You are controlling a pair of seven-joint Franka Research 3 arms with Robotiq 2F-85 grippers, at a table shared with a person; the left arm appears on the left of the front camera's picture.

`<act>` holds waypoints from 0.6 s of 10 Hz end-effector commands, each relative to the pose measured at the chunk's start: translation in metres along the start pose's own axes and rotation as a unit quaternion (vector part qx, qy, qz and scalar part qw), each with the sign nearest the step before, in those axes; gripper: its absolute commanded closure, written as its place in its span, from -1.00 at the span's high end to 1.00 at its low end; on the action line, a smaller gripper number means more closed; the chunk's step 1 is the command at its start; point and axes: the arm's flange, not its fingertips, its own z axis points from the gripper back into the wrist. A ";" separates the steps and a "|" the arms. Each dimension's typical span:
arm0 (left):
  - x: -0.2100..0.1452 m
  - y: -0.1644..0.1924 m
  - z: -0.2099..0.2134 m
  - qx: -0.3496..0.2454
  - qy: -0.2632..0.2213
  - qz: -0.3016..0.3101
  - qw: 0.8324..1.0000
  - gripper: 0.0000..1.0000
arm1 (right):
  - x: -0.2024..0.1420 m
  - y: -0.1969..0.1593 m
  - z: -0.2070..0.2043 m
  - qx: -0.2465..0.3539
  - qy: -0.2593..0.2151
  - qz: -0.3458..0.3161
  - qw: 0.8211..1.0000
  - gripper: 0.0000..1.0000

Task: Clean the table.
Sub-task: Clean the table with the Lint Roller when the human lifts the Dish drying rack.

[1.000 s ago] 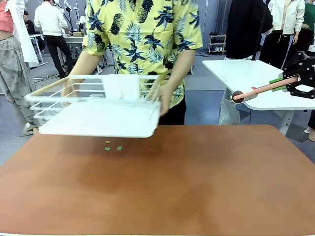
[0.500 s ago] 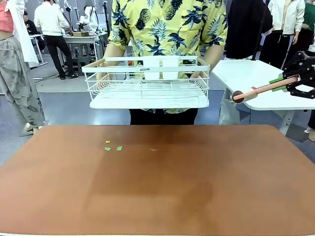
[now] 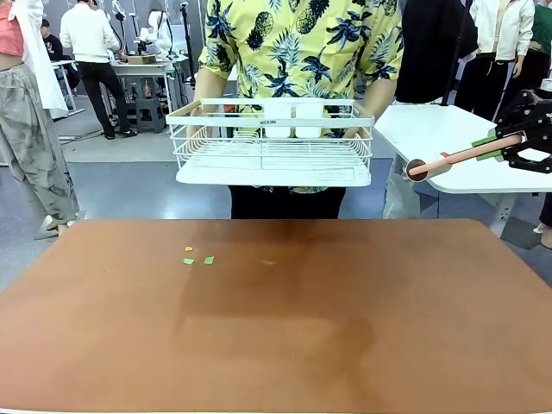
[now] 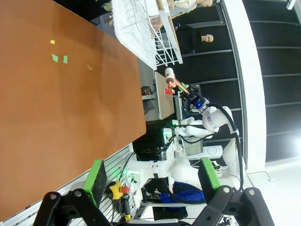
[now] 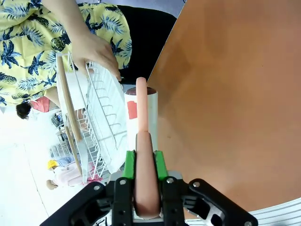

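Reddish-brown counter (image 3: 362,328) spread before me.
I see small green scraps (image 3: 209,260) toward its far left; a person (image 3: 302,43) holds a white wire rack (image 3: 274,147) beyond its far edge; right claw (image 5: 145,162) clamped on a pink-handled roller (image 5: 141,103); left claw (image 4: 151,178) gapes apart.

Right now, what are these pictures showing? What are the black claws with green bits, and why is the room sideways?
It is a robot with two arms at a brown table. One camera looks across the table at a person holding a white wire rack off it. Two more cameras sit on the robot's wrists, so their pictures tilt. The claws are its end effectors. The right end effector grips a roller with a pink handle. The left end effector is open and empty. A few small green and orange scraps lie on the table.
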 end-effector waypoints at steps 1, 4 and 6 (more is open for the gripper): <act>-0.001 -0.001 0.002 -0.005 -0.001 -0.001 1.000 1.00 | -0.001 0.001 -0.001 0.000 0.000 -0.001 1.000 -1.00; -0.001 -0.001 0.002 -0.005 -0.001 -0.001 1.000 1.00 | -0.001 0.001 -0.001 0.000 0.000 -0.001 1.000 -1.00; -0.001 -0.001 0.002 -0.005 -0.001 -0.001 1.000 1.00 | 0.000 0.000 0.000 0.000 0.000 0.000 1.000 -0.58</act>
